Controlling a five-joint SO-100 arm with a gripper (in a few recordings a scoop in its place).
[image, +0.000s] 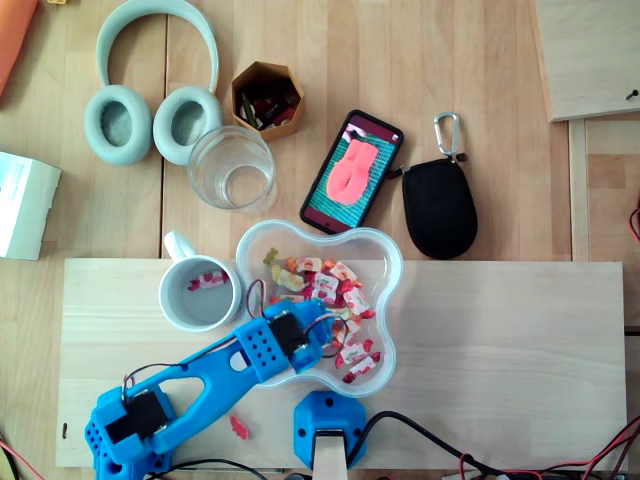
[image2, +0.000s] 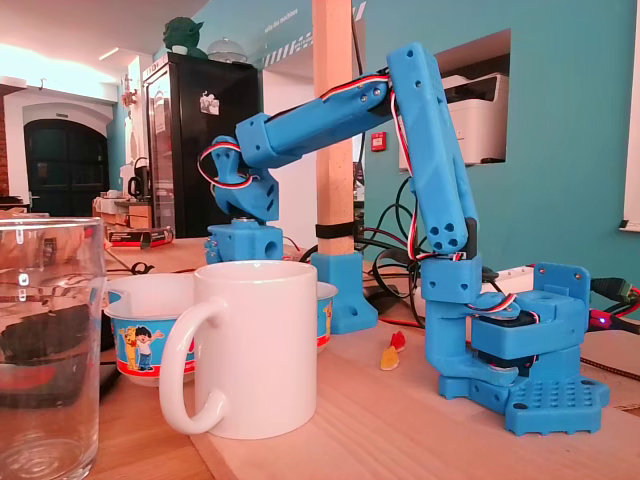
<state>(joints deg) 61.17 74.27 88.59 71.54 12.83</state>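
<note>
As the blue arm bends forward over the wooden board (image: 500, 360), its gripper (image: 303, 340) hangs pointing down inside the clear wavy-edged bowl (image: 392, 300), above the left part of the wrapped sweets (image: 330, 285) heaped there. In the fixed view the gripper (image2: 243, 245) sits low at the rim of the bowl (image2: 140, 330), behind the white mug (image2: 265, 350). The fingers are covered by the wrist housing from above and by the mug from the side, so I cannot tell whether they are spread, closed or gripping a sweet. In the overhead view the mug (image: 165, 295) stands just left of the bowl, handle pointing away from the arm, with a single sweet (image: 208, 282) inside. One loose sweet (image: 240, 428) lies on the board beside the arm's base. Off the board's far edge stand a drinking glass (image: 232, 168), a phone (image: 352, 170), a black pouch (image: 438, 208), headphones (image: 150, 110) and a hexagonal box (image: 267, 98).
</note>
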